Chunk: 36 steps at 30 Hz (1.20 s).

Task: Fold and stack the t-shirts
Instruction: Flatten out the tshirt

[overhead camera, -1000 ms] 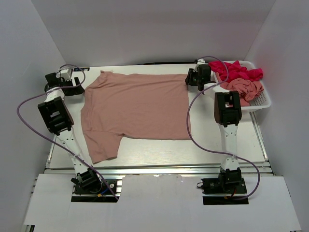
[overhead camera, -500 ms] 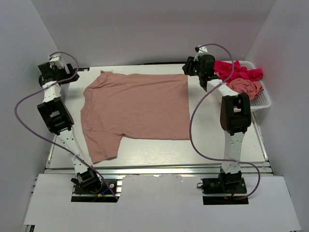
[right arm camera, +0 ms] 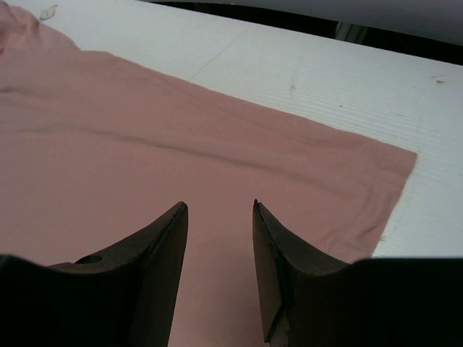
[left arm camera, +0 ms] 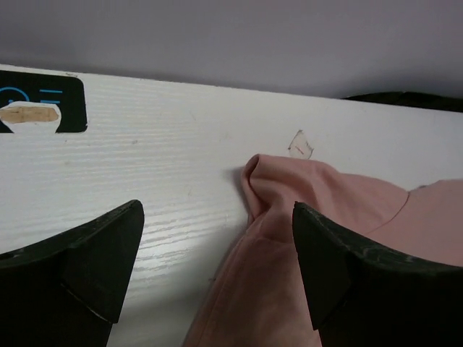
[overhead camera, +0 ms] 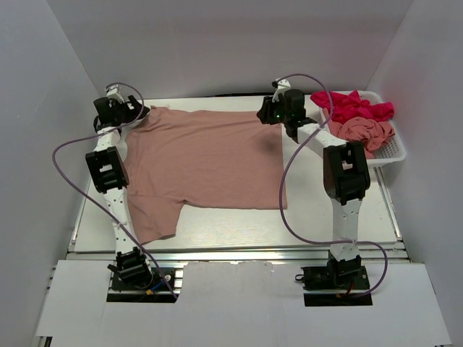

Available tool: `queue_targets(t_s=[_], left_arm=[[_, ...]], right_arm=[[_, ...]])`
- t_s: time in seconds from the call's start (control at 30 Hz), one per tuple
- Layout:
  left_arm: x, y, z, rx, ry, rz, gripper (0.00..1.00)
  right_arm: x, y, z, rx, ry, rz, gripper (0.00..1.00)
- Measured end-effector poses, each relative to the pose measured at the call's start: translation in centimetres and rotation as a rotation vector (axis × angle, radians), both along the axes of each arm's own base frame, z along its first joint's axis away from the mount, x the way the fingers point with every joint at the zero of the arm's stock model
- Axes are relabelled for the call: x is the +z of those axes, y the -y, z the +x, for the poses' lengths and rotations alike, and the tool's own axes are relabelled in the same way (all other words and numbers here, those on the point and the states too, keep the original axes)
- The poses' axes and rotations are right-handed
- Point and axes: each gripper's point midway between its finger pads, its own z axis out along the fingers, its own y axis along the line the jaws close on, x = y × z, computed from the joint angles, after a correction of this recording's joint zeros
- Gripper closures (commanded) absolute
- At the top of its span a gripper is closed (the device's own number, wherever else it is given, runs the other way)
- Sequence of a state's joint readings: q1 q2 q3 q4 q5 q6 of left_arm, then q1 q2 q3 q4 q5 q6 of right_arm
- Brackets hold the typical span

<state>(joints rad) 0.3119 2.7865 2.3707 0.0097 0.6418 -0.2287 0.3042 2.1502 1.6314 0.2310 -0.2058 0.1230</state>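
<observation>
At the t-shirt's (overhead camera: 206,155) far edge, arms outstretched — left pincer (left arm camera: 217,210) wide open; right pincer (right arm camera: 217,206) half-open, both empty

A white mesh basket (overhead camera: 396,150) sits at the far right edge of the white table (overhead camera: 231,223).

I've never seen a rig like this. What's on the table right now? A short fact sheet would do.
Spread shirt: salmon-pink t-shirt, flat on the table, unfolded
Left gripper: open, at the shirt's far left sleeve
Right gripper: open, over the shirt near its far right corner
Basket: white mesh basket, far right, holding a magenta-red shirt and a crumpled pink shirt
</observation>
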Motion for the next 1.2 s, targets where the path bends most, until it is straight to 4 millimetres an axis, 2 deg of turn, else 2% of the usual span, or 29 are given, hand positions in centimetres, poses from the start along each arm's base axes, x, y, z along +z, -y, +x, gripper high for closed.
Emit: queue_targets(t_s=[0.23, 0.37, 0.47, 0.57, 0.67, 0.7, 0.77, 0.8, 0.93, 1.07, 1.2], left_arm=[[0.3, 0.9, 1.3, 0.001, 0.067, -0.073, 0.1], [0.2, 1.5, 2.1, 0.001, 0.097, -0.085, 0.14], [0.2, 3.3, 2.4, -0.026, 0.109, -0.117, 0.15], [0.3, 5.9, 2.5, -0.071, 0.113, -0.144, 0.18], [0.4, 8.2, 2.4, -0.112, 0.105, -0.173, 0.32], [0.3, 8.9, 2.3, -0.124, 0.1, -0.181, 0.44], [0.1, 10.0, 2.2, -0.143, 0.088, -0.19, 0.57], [0.0, 10.2, 2.1, -0.146, 0.08, -0.194, 0.7], [-0.6, 10.1, 2.0, -0.141, 0.062, -0.181, 1.0], [-1.4, 9.1, 2.0, -0.125, 0.052, -0.125, 1.0], [-1.3, 8.2, 1.9, -0.1, 0.048, -0.042, 1.0]], right_arm=[[1.0, -3.4, -3.1, 0.066, 0.016, -0.019, 0.54], [0.6, -4.3, -4.6, 0.085, 0.008, -0.018, 0.54], [-0.3, -4.2, -5.1, 0.074, -0.005, -0.037, 0.54], [-0.9, -4.1, -5.3, 0.063, -0.017, -0.051, 0.55], [-0.9, -4.1, -5.2, 0.054, -0.013, -0.052, 0.55], [-0.9, -4.1, -5.2, 0.054, -0.014, -0.052, 0.56], [-1.1, -4.0, -5.3, 0.053, -0.014, -0.052, 0.57], [-1.3, -4.0, -5.3, 0.051, -0.015, -0.052, 0.58], [-3.1, -3.6, -6.2, 0.047, -0.047, -0.055, 0.6], [-5.5, -3.5, -7.6, 0.051, -0.101, -0.056, 0.62], [-6.3, -4.3, -8.6, 0.067, -0.117, -0.058, 0.64]])
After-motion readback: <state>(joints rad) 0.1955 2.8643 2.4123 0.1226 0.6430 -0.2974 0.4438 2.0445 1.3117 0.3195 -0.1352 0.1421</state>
